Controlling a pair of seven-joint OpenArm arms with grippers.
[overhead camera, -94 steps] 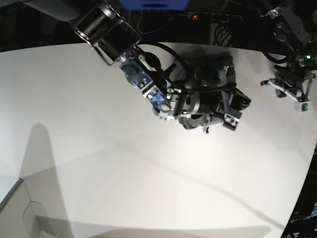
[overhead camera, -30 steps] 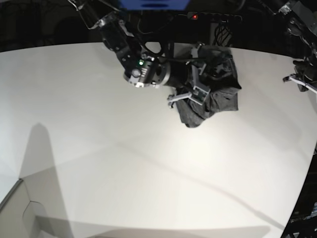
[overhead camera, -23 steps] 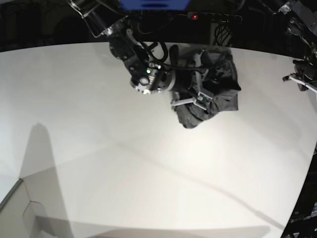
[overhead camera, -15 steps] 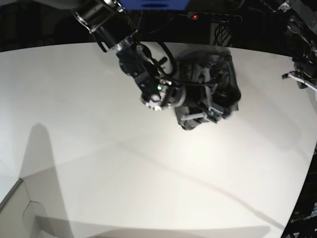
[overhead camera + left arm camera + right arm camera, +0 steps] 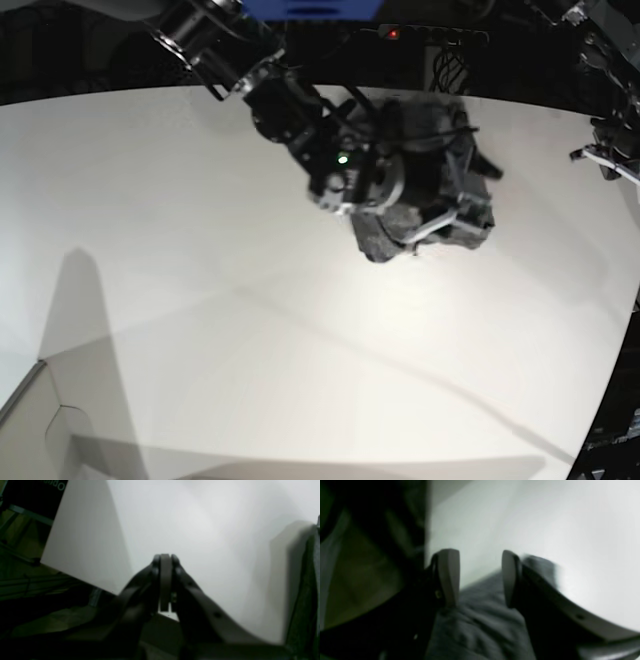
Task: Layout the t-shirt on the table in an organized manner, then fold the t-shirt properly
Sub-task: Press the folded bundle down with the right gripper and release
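— What had just changed?

— The right gripper [image 5: 452, 213] had swung over the shirt [image 5: 385, 232], jaws apart, nothing caught. I'd say spreading hadn't begun.

— And the count?

— One table [image 5: 200, 330], bare at the near edge. One shirt, bunched by the far edge. Two grippers; the left gripper [image 5: 165, 580] was pinched closed, empty, at the far right edge.

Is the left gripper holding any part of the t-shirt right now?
No. In the left wrist view the left gripper has its fingers pressed together over bare table, with no cloth between them.
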